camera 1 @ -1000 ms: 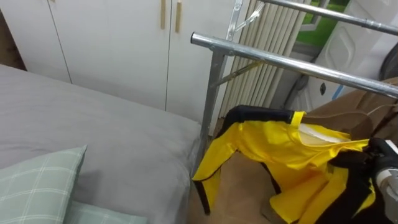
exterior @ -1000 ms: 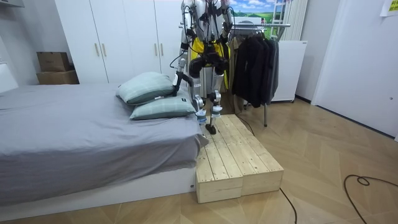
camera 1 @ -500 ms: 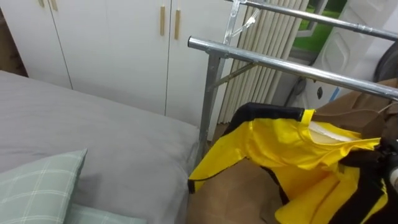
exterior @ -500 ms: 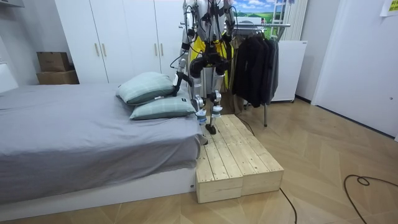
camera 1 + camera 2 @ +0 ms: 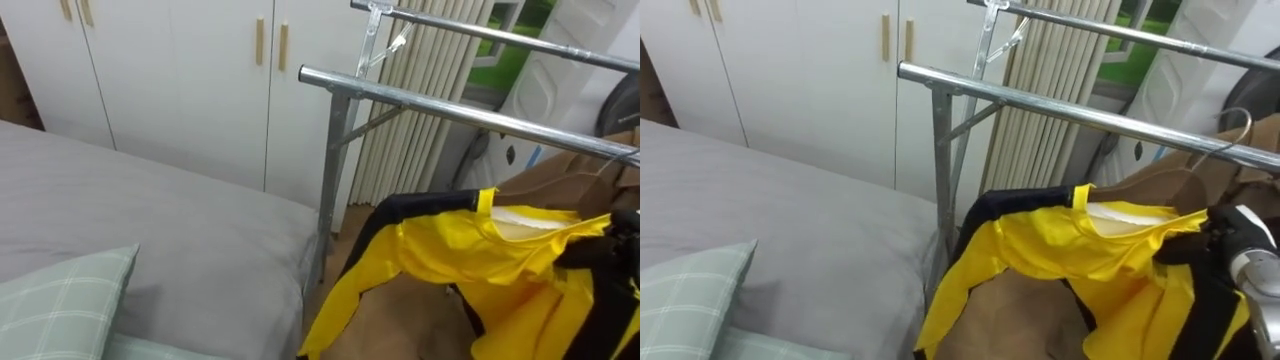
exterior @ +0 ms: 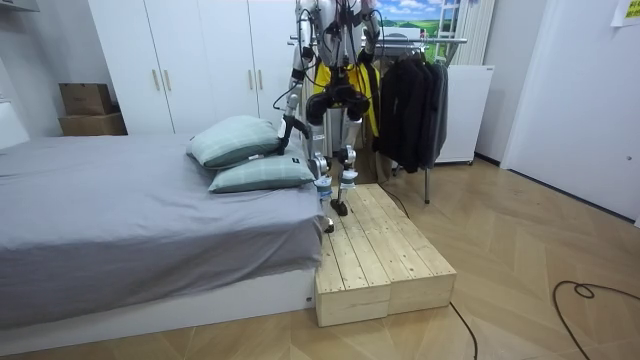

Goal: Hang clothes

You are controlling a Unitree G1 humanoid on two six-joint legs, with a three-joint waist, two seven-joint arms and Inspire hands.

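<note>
Robot's right hand (image 5: 1252,268) at the lower right is holding the yellow jacket with black trim (image 5: 1060,245); its grip is shut. The jacket sags below the silver metal rack rail (image 5: 1060,105), near its left end. The drooping sleeve could snag the rack upright (image 5: 943,170), or the jacket could slip off.

No writing can be read anywhere — the yellow sheet (image 6: 626,10) high on the wall (image 6: 585,90) at the room view's right is too small to make out.
</note>
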